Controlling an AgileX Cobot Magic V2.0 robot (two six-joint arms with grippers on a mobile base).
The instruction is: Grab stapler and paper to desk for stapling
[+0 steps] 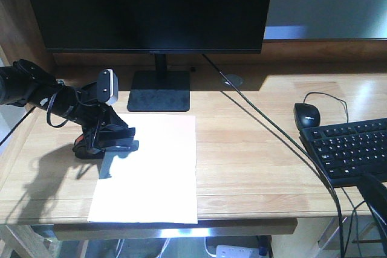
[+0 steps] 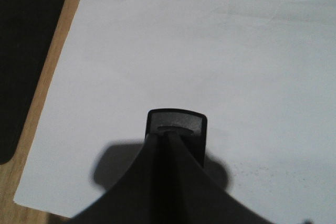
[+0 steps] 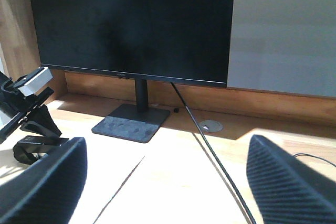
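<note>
Desk [image 1: 254, 149], left hand [image 1: 115, 146] low over paper [image 1: 154, 173], clutching stapler [image 2: 176, 129].

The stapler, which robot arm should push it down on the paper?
Probably left. The left gripper already holds the stapler over the paper. The right gripper is open, away, facing the monitor.
</note>
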